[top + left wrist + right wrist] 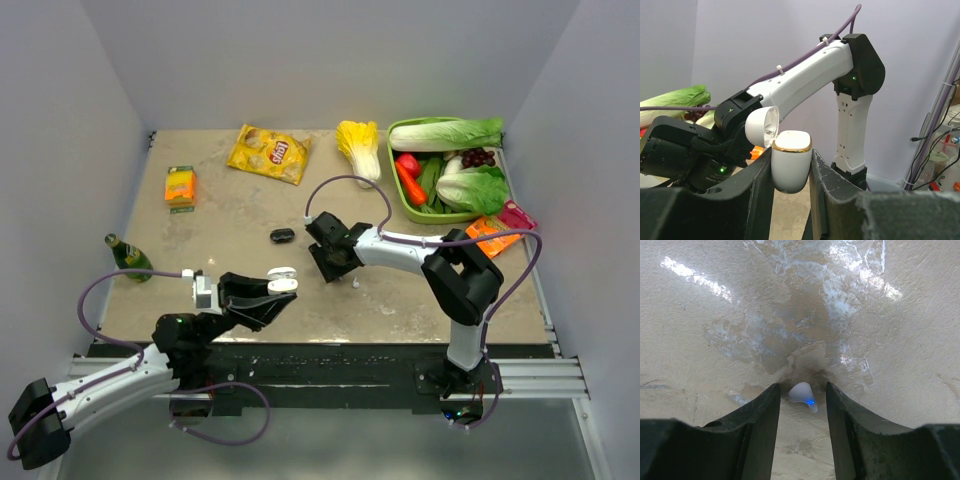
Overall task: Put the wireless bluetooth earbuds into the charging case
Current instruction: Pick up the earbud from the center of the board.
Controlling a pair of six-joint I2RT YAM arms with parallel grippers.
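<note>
Pinching a white charging case (789,172) upright between its fingers, lid flipped open, the left pincer (281,287) hangs above the worktop (715,330). The right pincer (802,387) is down at the worktop with fingers spread. One white earbud (801,393), showing a blue light, lies between them, touching neither.

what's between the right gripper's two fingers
A white earbud, blue light on, lying on the table and touching neither finger; the right wrist view shows it.
</note>
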